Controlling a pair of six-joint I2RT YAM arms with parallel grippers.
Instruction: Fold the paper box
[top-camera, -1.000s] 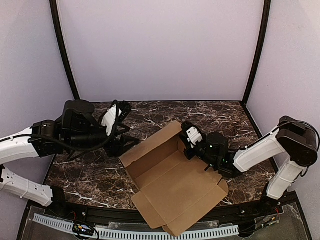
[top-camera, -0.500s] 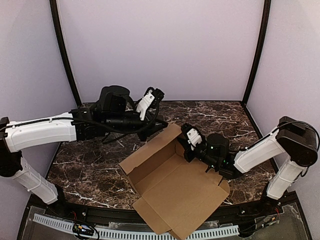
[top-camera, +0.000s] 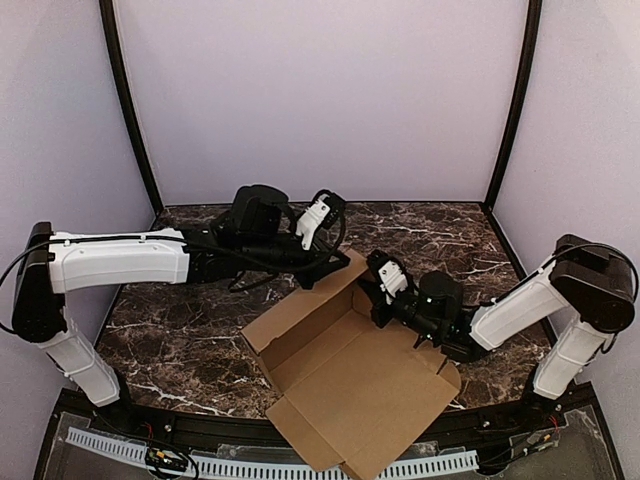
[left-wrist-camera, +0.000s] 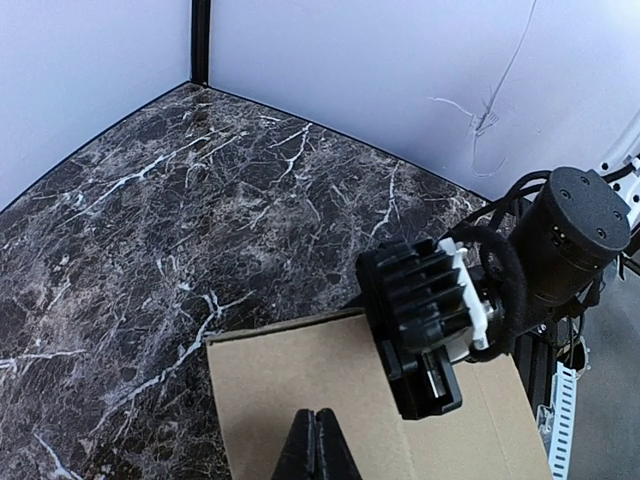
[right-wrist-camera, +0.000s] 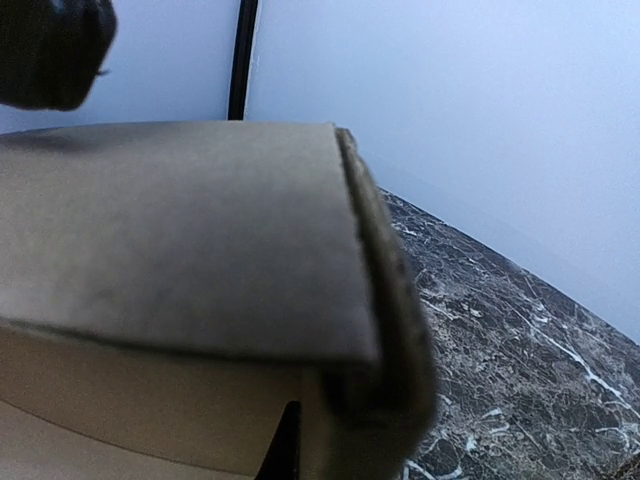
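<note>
We see the plain brown, die-cut cardboard paper box (top-camera: 350, 385) lying opened out on the dark, white-veined marble table (top-camera: 170, 330), its front flaps reaching the near edge. The right gripper (top-camera: 374, 297) is pinched tight on an upright flap at the box's far right corner. The left gripper (left-wrist-camera: 315, 428) has its 2 fingers pressed together, holding nothing, over the raised far flap; we cannot tell whether it touches the cardboard.
</note>
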